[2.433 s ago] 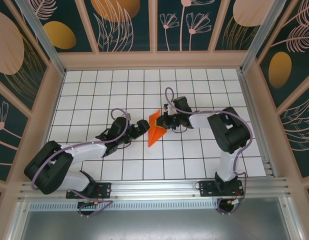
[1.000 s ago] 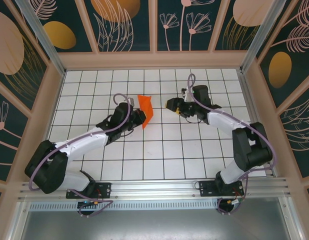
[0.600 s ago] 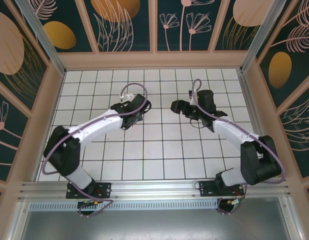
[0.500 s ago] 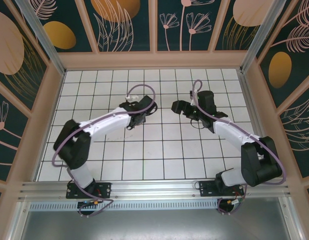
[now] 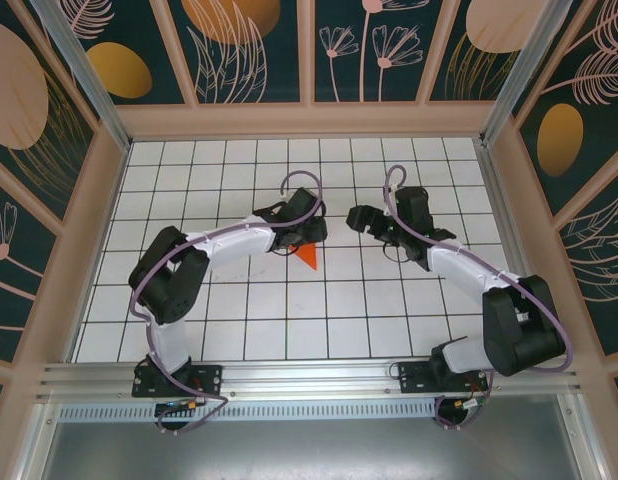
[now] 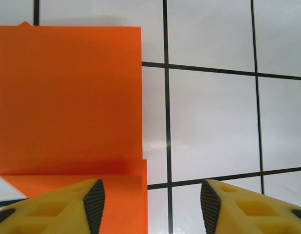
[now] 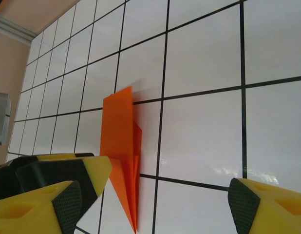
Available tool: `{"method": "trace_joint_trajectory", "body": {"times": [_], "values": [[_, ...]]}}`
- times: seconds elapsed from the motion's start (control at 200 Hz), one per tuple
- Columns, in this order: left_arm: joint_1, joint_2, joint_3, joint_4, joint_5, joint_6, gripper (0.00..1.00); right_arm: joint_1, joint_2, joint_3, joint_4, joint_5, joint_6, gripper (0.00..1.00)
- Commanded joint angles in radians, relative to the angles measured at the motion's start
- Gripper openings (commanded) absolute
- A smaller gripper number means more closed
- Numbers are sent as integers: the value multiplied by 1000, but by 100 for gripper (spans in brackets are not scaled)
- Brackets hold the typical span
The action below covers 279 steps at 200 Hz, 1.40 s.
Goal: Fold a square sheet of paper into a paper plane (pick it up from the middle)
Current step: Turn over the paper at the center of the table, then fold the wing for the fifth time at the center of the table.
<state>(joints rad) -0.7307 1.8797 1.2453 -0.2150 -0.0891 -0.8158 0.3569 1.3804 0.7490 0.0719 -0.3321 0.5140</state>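
I see the paper plane point(image 5: 307, 254) lying on the white worktop point(image 5: 369, 300), near the middle. My left hand point(image 6: 151, 200) hovers directly above it, fingers apart, gripping nothing. My right hand point(image 7: 160, 195) is near it, wide open and also empty.

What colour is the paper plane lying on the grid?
The paper plane is plain bright orange, no pattern; it shows best in the right wrist view.

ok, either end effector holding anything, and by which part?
Nothing held. The paper plane lies on the table; left end effector open above it, right end effector open, apart from it.
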Motion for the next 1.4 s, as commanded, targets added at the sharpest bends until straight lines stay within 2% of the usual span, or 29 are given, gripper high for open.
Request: {"method": "trace_joint_trajectory", "body": {"times": [0.0, 0.085, 0.23, 0.315, 0.415, 0.681, 0.896, 1.041, 1.186, 1.311, 1.391], "values": [[51, -83, -79, 146, 117, -31, 62, 44, 0, -11, 37, 31, 8, 80], [82, -148, -136, 183, 105, -44, 68, 117, 43, 12, 27, 72, 19, 76], [133, -259, -228, 161, 9, -68, 84, 260, 175, 97, 11, 102, 57, 61], [172, -321, -307, 158, -38, -93, 90, 313, 264, 159, 4, 93, 70, 52], [211, -391, -394, 168, -66, -116, 98, 353, 350, 234, -10, 89, 73, 48], [264, -506, -538, 177, -93, -132, 99, 372, 555, 425, -98, 133, 64, 43], [271, -542, -572, 174, -106, -130, 99, 372, 660, 500, -200, 125, -30, 41], [274, -538, -569, 178, -100, -120, 98, 371, 678, 472, -295, 41, -220, 38], [274, -535, -563, 181, -96, -114, 99, 370, 595, 378, -356, -38, -393, 38], [274, -539, -566, 198, -67, -114, 99, 370, 446, 311, -366, 21, -483, 37], [272, -540, -576, 228, -18, -118, 98, 355, 360, 284, -333, 59, -448, 39]]}}
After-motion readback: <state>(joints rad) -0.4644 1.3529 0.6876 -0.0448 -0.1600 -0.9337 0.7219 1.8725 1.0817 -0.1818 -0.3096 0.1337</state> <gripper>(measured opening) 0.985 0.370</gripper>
